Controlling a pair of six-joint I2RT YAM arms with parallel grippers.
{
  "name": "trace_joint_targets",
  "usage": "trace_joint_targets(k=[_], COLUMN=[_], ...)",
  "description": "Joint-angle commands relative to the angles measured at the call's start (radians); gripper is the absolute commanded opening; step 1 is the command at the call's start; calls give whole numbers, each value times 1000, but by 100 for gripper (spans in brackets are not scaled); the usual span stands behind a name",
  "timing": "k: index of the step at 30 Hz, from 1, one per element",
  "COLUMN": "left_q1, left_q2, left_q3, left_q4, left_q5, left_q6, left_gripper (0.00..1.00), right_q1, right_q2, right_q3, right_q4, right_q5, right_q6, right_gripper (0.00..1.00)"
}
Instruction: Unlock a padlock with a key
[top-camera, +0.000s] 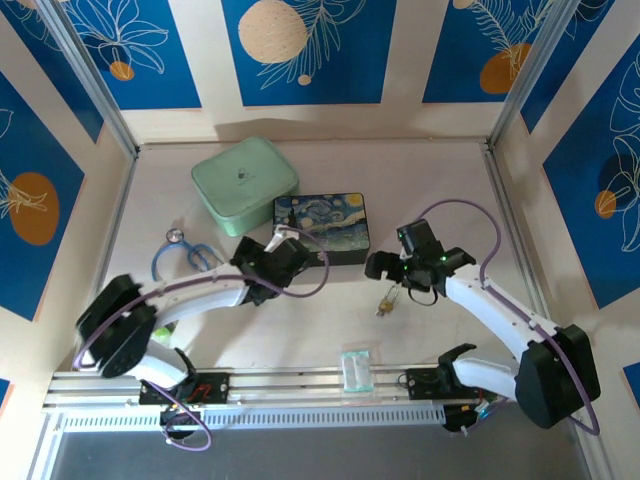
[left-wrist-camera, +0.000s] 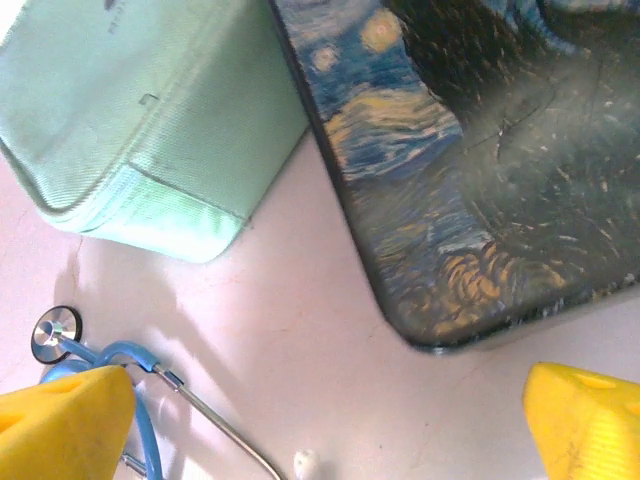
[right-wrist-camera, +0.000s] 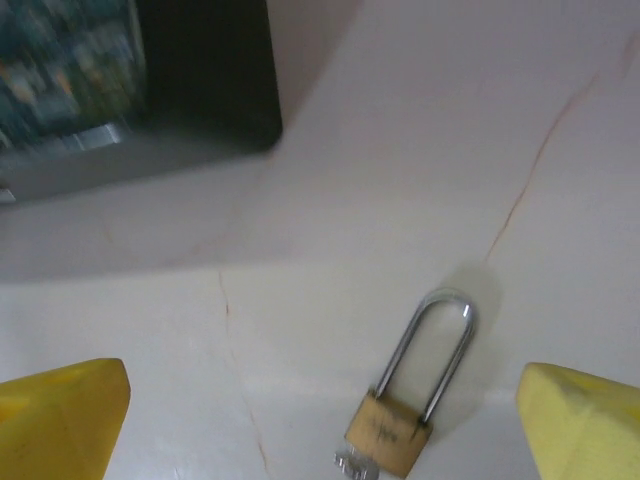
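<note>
Lying on the table (top-camera: 330, 325), the padlock (right-wrist-camera: 400, 415) sits between the wide-spread, empty fingers of the right gripper (right-wrist-camera: 322, 420), shackle pointing to 12 o'clock. Seen from above, it lies just at that gripper's 6 o'clock. The left gripper (left-wrist-camera: 325, 425) gapes empty too.

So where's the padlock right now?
In the top view the padlock lies on the table right of centre, beneath the right gripper, nearer than the painted box.

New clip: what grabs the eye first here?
The swirl-painted box sits in the middle of the table, with a mint green case beside its far-left corner. Nearer the arms, the small brass padlock lies flat, framed by the open right gripper.
</note>
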Motion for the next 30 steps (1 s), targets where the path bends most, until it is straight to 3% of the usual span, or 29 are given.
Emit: trace_joint_targets(k=[1,5,9,14,16,20,22,27,30], left_q1=[18,79,170,333,399,526,574,708,777], left_q2=[-154,-275,-299,-215,-203,-78,-10,84,53], left_q3=[-95,-213,-277,-351,-345,-442,-455,-510,-519], left_q4=[113,261,441,738,748,1088,1138,1333,1276], left_q5=[25,-30,-127,-169,-73,33,62,299,467], left_q6=[-34,26,174,320,323,403,369,305,253], left_gripper=[99,99,99,99,100,100,100,100,100], right_q1=[-76,-147,-194,-324,-368,-380,-375,-395,-391], right_q2=[-8,-23,-21,61,106,204,250,393,391], right_q3=[21,-33,-177,-290,-330,-321,-320,-331,-331], right_q4=[88,292,618,913,1043,1188,1263,1415,1409], right_q5=[80,144,251,147,86,39,24,-16,-15], right_q6=[-107,-248,-432,-483,-470,-487,-503,-496,-499], right_gripper=[99,99,99,99,99,99,99,99,99])
